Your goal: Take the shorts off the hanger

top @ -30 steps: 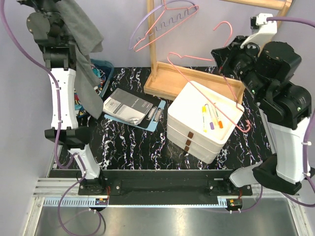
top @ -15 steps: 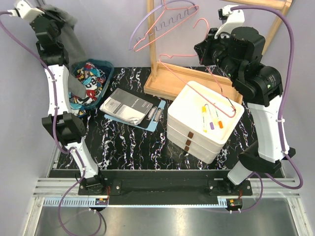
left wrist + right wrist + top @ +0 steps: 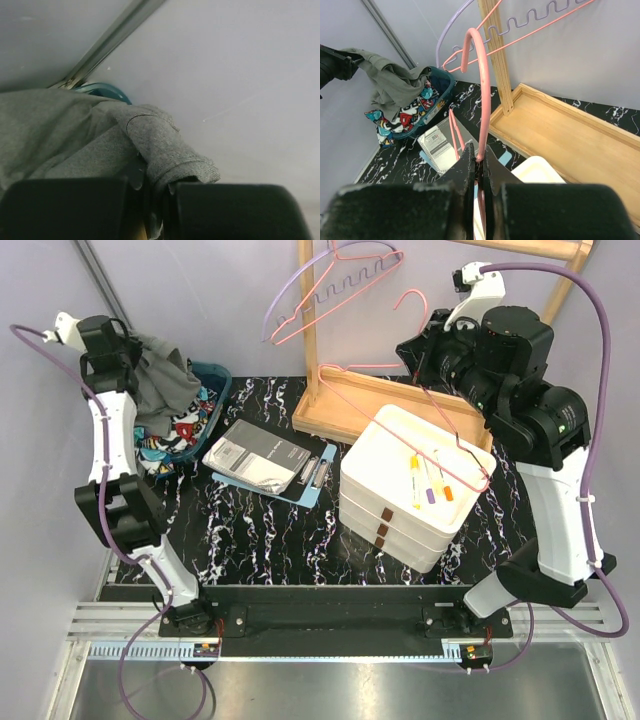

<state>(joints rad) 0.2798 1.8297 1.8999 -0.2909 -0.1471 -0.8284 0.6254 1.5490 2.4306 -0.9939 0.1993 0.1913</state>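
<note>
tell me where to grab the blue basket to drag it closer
Take the basket by its right rim, from above, one claw finger inside and one outside the wall. That edge is bare and thin enough to pinch, I think; the grey shorts drape over the left side, pinched in the left claw, and the printed shorts fill the middle.

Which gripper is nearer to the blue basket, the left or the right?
Left. The left gripper holds grey shorts right over the basket. The right gripper is far to its right by the wooden rack, gripping a pink hanger.
</note>
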